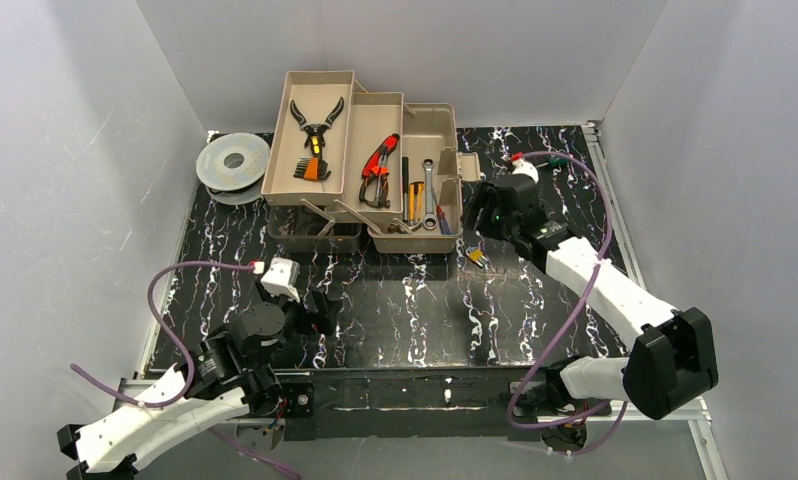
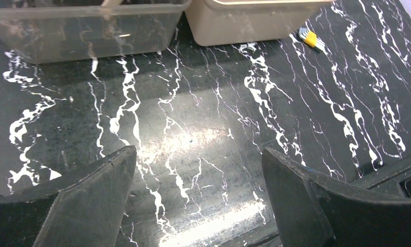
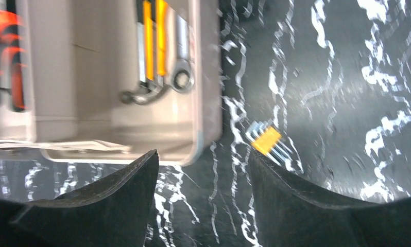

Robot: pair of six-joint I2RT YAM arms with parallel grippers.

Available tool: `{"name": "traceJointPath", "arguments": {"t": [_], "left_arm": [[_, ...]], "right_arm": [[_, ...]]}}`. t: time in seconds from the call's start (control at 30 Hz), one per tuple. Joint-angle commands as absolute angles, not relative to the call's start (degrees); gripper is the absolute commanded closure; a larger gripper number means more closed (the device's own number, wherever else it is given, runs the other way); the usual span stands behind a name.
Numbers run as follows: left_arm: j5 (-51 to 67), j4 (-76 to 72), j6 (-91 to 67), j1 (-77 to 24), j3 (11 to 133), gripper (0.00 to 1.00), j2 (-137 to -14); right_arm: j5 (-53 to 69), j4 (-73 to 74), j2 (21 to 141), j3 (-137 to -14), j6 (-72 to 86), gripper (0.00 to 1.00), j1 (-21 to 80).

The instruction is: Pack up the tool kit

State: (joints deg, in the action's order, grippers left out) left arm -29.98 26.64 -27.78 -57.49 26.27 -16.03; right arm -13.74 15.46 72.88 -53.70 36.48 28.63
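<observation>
The tan toolbox (image 1: 437, 140) stands open at the back centre, with its trays folded out. The far tray (image 1: 280, 150) holds black pliers (image 1: 316, 122) and an orange key set. The middle tray holds the orange pliers (image 1: 378, 170). The base holds a wrench (image 1: 428, 190) and yellow-handled tools. The smoky lid (image 1: 315, 232) hangs in front. A yellow hex key set (image 1: 477, 257) lies on the table beside the box. My right gripper (image 1: 483, 215) is open and empty above the box's near right corner, with the key set (image 3: 267, 140) by its right finger. My left gripper (image 1: 320, 308) is open and empty.
A round grey wire spool (image 1: 233, 160) lies left of the toolbox. The black marbled table (image 1: 535, 300) is walled in white on three sides. In the left wrist view the lid (image 2: 80, 31) and the box wall (image 2: 244, 23) stand ahead of the open gripper (image 2: 198, 154).
</observation>
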Motion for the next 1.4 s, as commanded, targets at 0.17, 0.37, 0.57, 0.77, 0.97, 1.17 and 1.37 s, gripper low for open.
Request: {"name": "traceJointPath", "arguments": {"t": [0.17,0.37,0.57,0.77,0.97,1.17,1.37], "left_arm": [[-44.4,36.7,-35.6,-57.3,33.4,0.02,-15.0],[-51.2,42.6,-35.6,-57.2,41.5,0.02,-17.1],[-53.9,39.0,-33.3,-57.2,41.0,0.02,-19.7],[-52.0,29.8,-24.7,-52.6,42.0,0.02,-26.1],[-25.9,26.3,-26.0,-25.4,44.3,0.02,-33.7],[-5.0,20.5,-33.7,-5.8,45.9,0.02,-37.4],[19.5,17.9,-42.8,10.4,49.3,0.02,-48.8]], "right_arm": [[-10.0,26.2,88.2,-74.2,30.8,0.34,28.9],[-9.6,26.8,94.9,-76.6,30.5,0.39,28.8],[-6.6,25.4,95.7,-74.6,29.9,0.81,27.8],[-7.4,25.9,92.3,-71.5,31.3,0.99,26.4],[-6.6,23.8,86.2,-63.9,32.5,0.99,23.5],[-5.0,23.0,83.2,-61.7,33.1,0.99,21.3],[-2.3,22.4,82.8,-61.2,32.2,0.99,21.3]]}}
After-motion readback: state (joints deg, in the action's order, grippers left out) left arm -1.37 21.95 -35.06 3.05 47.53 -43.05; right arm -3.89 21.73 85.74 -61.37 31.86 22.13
